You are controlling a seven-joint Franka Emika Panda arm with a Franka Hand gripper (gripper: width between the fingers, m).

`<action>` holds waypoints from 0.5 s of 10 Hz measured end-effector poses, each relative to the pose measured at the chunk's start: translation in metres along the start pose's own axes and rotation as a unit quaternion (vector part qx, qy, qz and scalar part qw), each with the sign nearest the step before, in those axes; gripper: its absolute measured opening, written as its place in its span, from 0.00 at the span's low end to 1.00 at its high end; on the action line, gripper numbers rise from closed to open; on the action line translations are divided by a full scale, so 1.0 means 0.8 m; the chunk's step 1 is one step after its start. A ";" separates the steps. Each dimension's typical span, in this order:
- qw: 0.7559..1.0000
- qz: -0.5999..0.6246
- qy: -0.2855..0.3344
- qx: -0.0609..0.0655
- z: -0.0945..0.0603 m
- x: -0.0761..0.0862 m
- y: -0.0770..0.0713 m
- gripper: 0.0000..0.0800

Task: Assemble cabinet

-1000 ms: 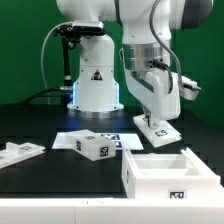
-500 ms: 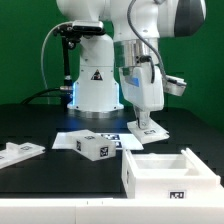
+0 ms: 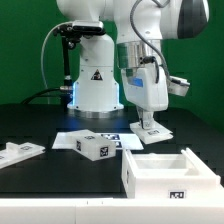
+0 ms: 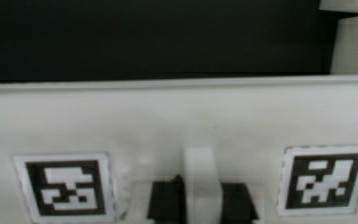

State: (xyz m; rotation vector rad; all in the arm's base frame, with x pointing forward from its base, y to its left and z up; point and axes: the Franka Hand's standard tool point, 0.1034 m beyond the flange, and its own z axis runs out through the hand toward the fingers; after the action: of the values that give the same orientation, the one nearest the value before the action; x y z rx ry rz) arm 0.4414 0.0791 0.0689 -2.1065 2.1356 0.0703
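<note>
My gripper [image 3: 149,112] is shut on a flat white cabinet panel [image 3: 148,92] and holds it nearly flat above the table, right of the robot base. In the wrist view the panel [image 4: 176,120] fills the picture with two square tags. My gripper [image 4: 195,196] clamps a narrow ridge of the panel between its dark fingers [image 4: 156,200]. The compartmented cabinet box [image 3: 170,172] stands at the front on the exterior view's right. A small tagged block [image 3: 97,146] lies in the middle. Another flat panel [image 3: 20,152] lies at the exterior view's left.
The marker board [image 3: 70,137] lies flat on the black table behind the small block. The white robot base [image 3: 95,85] with a triangle mark stands at the back. A green wall closes the scene behind.
My gripper, with the panel in it, has shifted toward the exterior view's left and then a little back right. The panel has turned more level. The parts on the table have not moved.
</note>
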 end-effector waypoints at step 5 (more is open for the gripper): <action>0.996 0.054 0.064 -0.028 0.022 -0.078 0.026 0.08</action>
State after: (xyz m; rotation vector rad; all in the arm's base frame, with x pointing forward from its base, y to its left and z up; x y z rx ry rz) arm 0.4225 0.1436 0.0582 -2.0767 2.3466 0.0072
